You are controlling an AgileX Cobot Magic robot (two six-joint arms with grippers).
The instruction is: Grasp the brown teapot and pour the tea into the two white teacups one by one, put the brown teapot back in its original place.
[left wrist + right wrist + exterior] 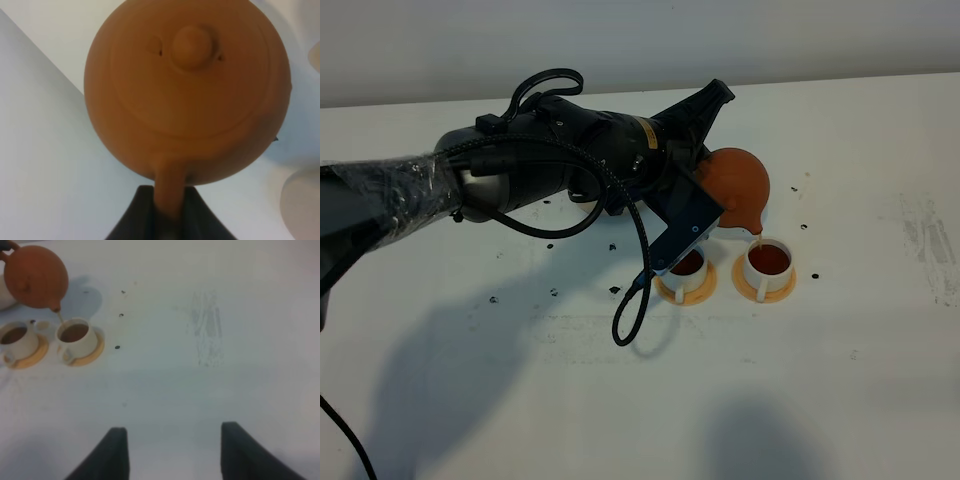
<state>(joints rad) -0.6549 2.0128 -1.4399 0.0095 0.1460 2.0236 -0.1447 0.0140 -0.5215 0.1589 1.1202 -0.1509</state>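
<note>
1. A plain white desk (520, 400) is carrying everything. Small black specks (552, 292) are dotting it around the middle of the high view, faint grey scuffs (925, 240) are showing near the right edge, and a pale grey wall (620, 40) is running along the top.
2. The small round reddish-brown clay teapot (738, 190) is hanging tilted just right of centre, spout down. It is sending a thin stream into the right one of the two white cylindrical teacups (768, 262). Both are standing on orange round saucers (686, 295) and holding brown tea.
3. The left wrist view is showing the left gripper (168, 212) with its jaws pinched tight on the teapot's loop handle.
4. Only the right wrist view is showing the right gripper (172, 450), with its jaws about half open and gripping nothing.
</note>
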